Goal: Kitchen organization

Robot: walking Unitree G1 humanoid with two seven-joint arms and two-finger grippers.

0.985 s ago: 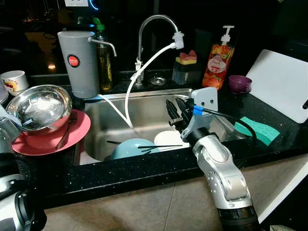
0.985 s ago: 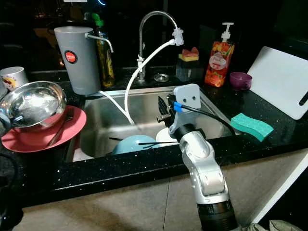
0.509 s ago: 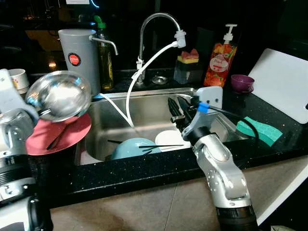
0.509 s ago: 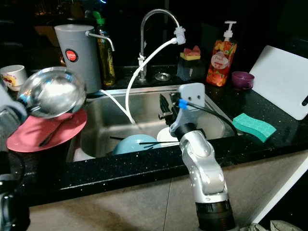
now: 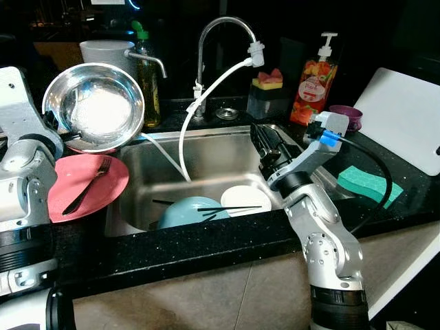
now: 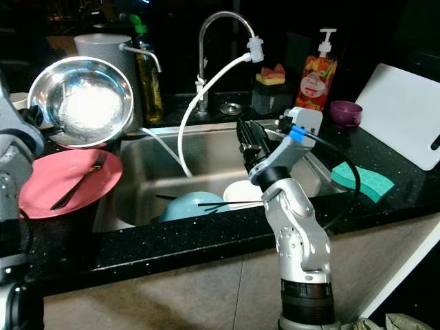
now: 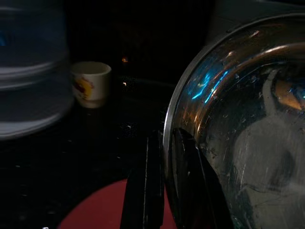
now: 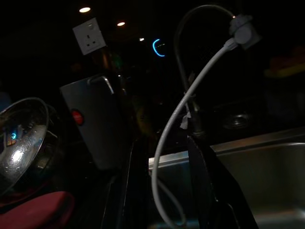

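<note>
Steel bowl (image 5: 95, 106) was up in the air at the far left, above the pink plate (image 5: 82, 189), tipped so its hollow faced you. Your left gripper (image 7: 159, 191) had its fingers pinched over the rim, one inside and one outside, which is why the bowl hung tilted from one edge. A fork (image 5: 84, 191) lay on the plate beneath. Your right gripper (image 5: 268, 146) hovered over the sink (image 5: 220, 148), fingers spread and holding nothing, pointing level towards the back, not down at the blue bowl (image 5: 189, 212) and white bowl (image 5: 246, 200) with chopsticks (image 5: 230, 209) near the front.
</note>
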